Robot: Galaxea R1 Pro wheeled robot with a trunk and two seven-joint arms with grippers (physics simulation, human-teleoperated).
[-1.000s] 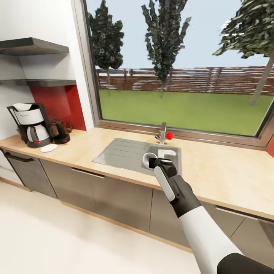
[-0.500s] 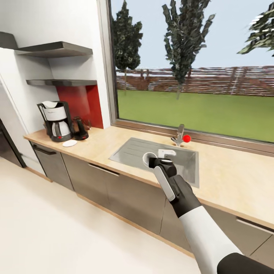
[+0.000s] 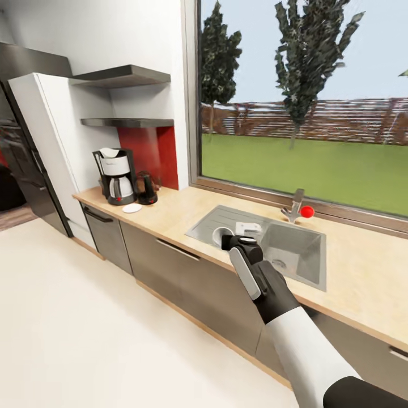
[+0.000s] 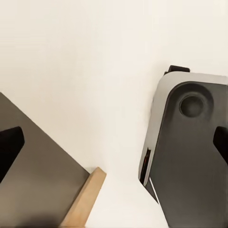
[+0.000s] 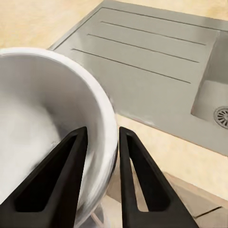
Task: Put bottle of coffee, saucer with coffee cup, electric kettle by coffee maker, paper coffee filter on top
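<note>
My right gripper (image 3: 226, 239) is shut on the rim of the white coffee cup (image 3: 221, 234), held above the front edge of the kitchen countertop (image 3: 175, 218) by the sink. In the right wrist view the fingers (image 5: 71, 161) pinch the cup's wall (image 5: 52, 114). Far to the left stands the coffee maker (image 3: 116, 175), a white paper coffee filter (image 3: 107, 152) on top. The electric kettle (image 3: 147, 190) is beside it and the saucer (image 3: 132, 208) lies in front. The thin kitchen shelf (image 3: 127, 122) hangs above. The bottle of coffee is hidden. My left gripper (image 4: 114, 142) is open over the floor.
A steel sink (image 3: 272, 243) with a tap (image 3: 294, 205) and red knob (image 3: 307, 211) is set into the worktop under a big window. Grey cabinet fronts (image 3: 170, 266) run below. A tall white cabinet (image 3: 45, 141) and dark fridge (image 3: 22, 170) stand at the left. Pale floor (image 3: 85, 328) lies open.
The camera has swung, so the countertop, coffee maker and window slide rightward in the picture. My right arm with the cup keeps its place in the view.
</note>
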